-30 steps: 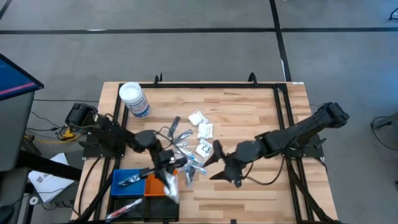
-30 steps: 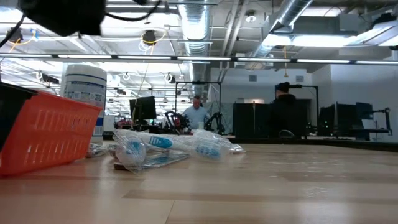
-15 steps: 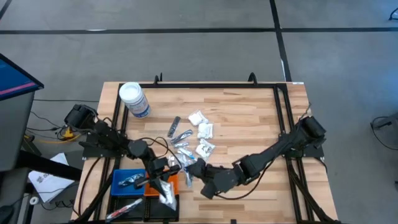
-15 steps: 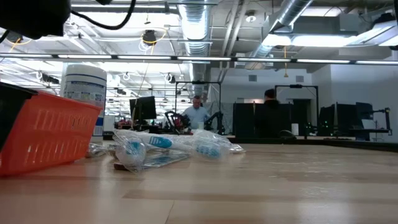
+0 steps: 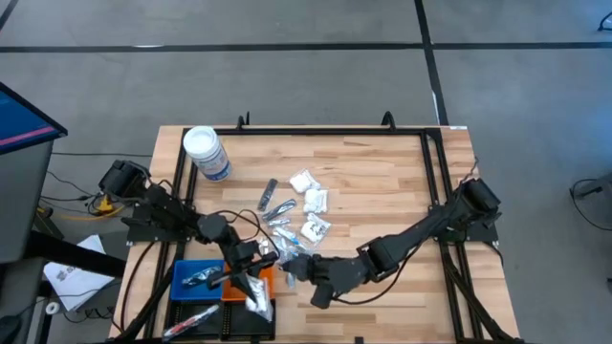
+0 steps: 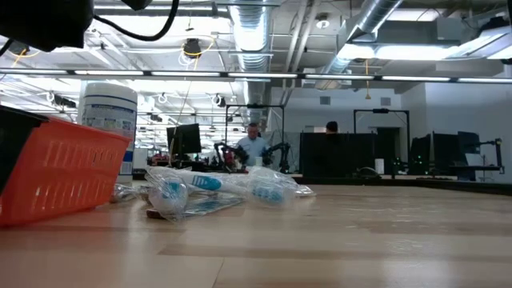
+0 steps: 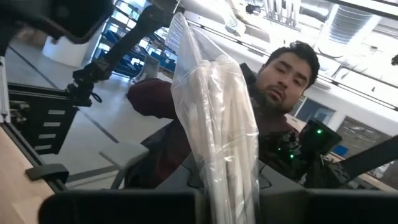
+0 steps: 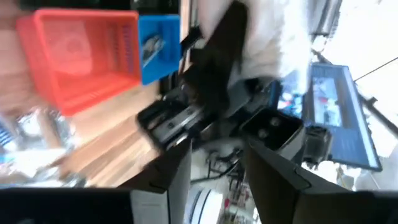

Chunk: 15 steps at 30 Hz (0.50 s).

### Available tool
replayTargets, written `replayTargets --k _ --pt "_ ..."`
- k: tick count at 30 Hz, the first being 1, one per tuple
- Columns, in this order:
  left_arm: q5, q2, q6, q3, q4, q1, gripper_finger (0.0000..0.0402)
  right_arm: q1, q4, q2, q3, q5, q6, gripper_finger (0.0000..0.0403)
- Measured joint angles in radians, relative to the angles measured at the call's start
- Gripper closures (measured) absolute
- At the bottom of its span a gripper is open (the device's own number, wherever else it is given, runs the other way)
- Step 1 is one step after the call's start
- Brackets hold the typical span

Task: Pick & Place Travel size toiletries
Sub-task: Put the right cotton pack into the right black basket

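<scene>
Toiletries [image 5: 304, 205] lie scattered mid-surface in high view: white packets toward the far side, slim silvery-blue tubes [image 5: 277, 231] nearer the trays. Low view shows clear-wrapped tubes [image 6: 216, 186] lying flat on the wooden surface [image 6: 336, 232], just beside the orange tray [image 6: 60, 172], with the white-lidded jar [image 6: 108, 108] behind it. Left gripper [image 5: 256, 287] sits over the orange tray [image 5: 251, 283] at the near left edge, jaws closed on a clear-wrapped white packet [image 7: 214, 124]; in left wrist view the packet stands up between the jaws, with a seated person [image 7: 273, 106] in the room behind. Blue tray [image 5: 196, 277] left of the orange one holds one wrapped item; black tray [image 5: 196, 320] in front of it holds another. Right gripper [image 5: 298, 266] is stretched high over the surface, just beside the left gripper and the near end of the tube pile; jaws parted, nothing between them in right wrist view, which looks at the orange tray [image 8: 78, 53], blue tray [image 8: 158, 43] and the left arm. Jar [image 5: 205, 153] at far left corner of the surface, well apart from the pile.
</scene>
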Motion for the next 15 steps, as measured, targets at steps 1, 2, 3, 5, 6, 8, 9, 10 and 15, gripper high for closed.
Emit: replayTargets --k 1,2,3,5,6,8,9,10,15 --pt "0.0 0.0 0.0 0.0 0.0 0.007 0.0386 -0.003 0.008 0.0 0.0 -0.002 -0.002 0.0256" --pt "-0.002 -0.003 0.0 0.0 0.0 0.017 0.0386 -0.008 0.011 0.0 0.0 -0.002 -0.002 0.0251" --pt "-0.004 -0.015 0.004 -0.001 -0.006 0.028 0.0386 -0.012 0.011 0.0 0.0 -0.001 0.011 0.0246" --pt "-0.009 -0.054 0.026 -0.001 0.003 0.054 0.0386 -0.02 0.005 0.0 0.0 0.002 0.078 0.0235" --pt "-0.008 -0.076 0.041 0.0 0.003 0.07 0.0386 -0.026 0.006 0.0 0.0 0.008 0.14 0.0231" --pt "-0.006 -0.129 0.081 0.0 -0.029 0.101 0.0385 -0.032 0.039 0.001 -0.001 0.055 0.322 0.0228" --pt "-0.004 -0.161 0.109 0.0 -0.052 0.116 0.0385 -0.034 0.062 0.001 -0.001 0.088 0.43 0.0229" --pt "-0.007 -0.196 0.141 0.0 -0.077 0.131 0.0385 -0.037 0.077 0.0 0.0 0.105 0.516 0.0232" --pt "-0.258 -0.38 0.366 0.0 -0.337 0.184 0.0385 -0.095 0.068 -0.023 0.0 0.0 0.855 0.0266"
